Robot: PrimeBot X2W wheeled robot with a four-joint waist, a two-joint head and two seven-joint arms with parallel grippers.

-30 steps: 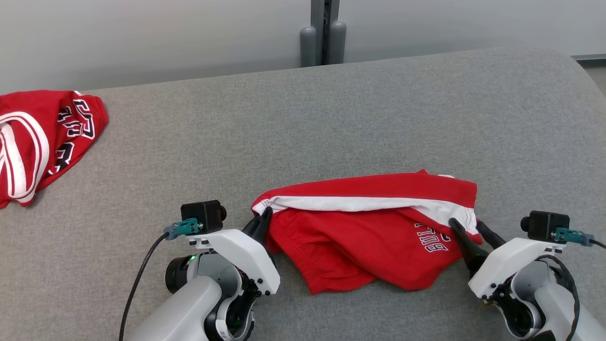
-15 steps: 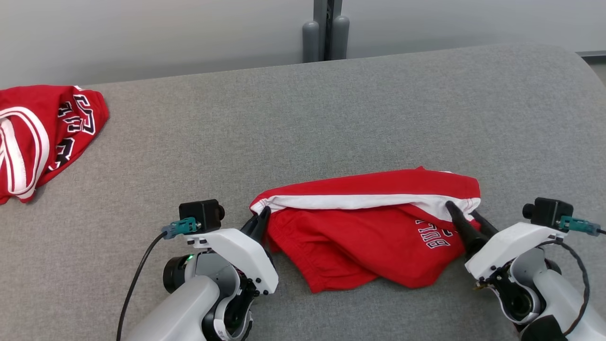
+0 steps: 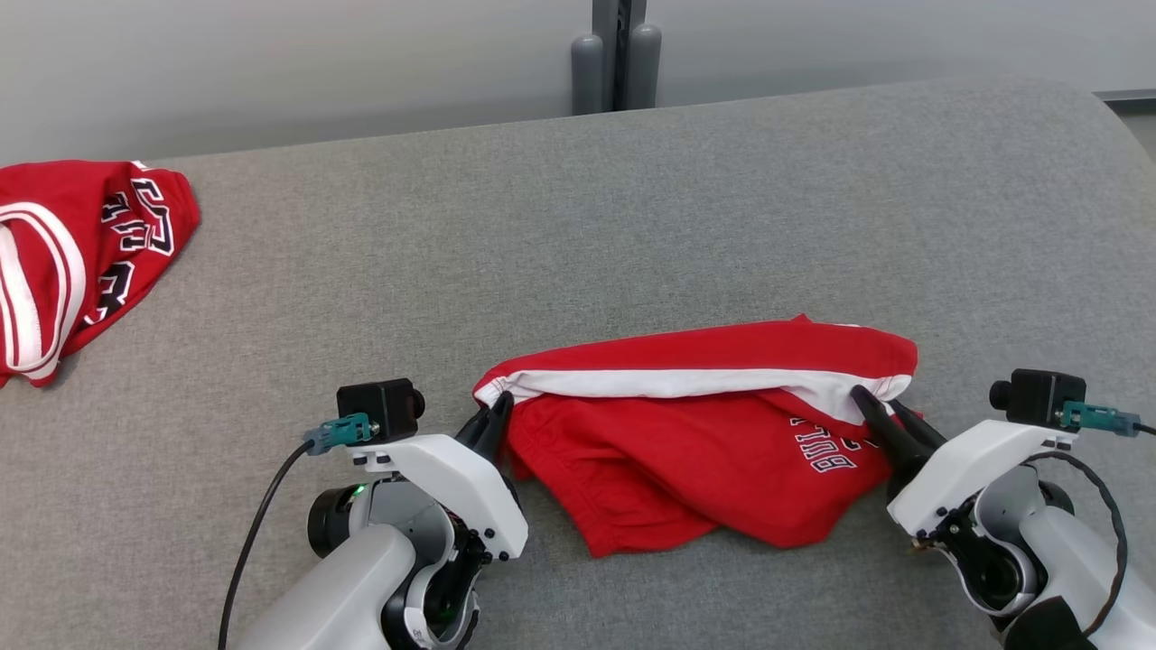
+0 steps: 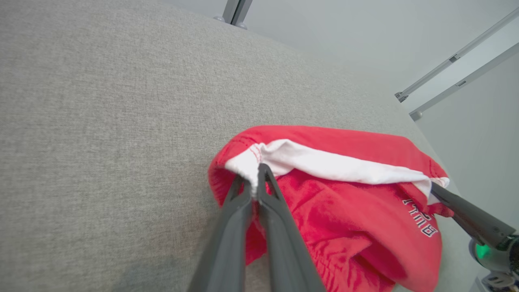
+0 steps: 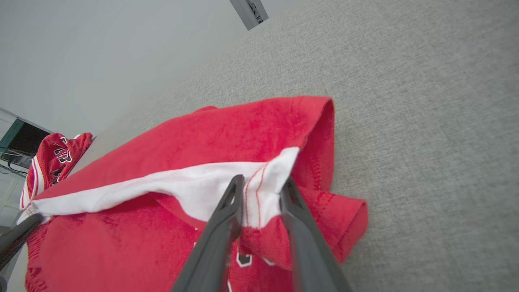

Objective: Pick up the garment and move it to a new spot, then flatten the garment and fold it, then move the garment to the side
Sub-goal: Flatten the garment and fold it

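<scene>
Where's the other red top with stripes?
In the head view, the striped red top lies at the table's far left edge, apart from the middle garment.

Both arms match on my feed: pale grey forearm [image 3: 334, 596]; white wrist housing [image 3: 452, 478] with small dark screws [image 3: 489, 533]; black camera cube [image 3: 379, 406] on top; teal connector [image 3: 339, 431] feeding a black cable [image 3: 257, 542]; green light [image 3: 362, 492] glowing on the left joint; left gripper [image 3: 498, 403] and right gripper [image 3: 874, 397] each two long, dark, tapering fingers.
</scene>
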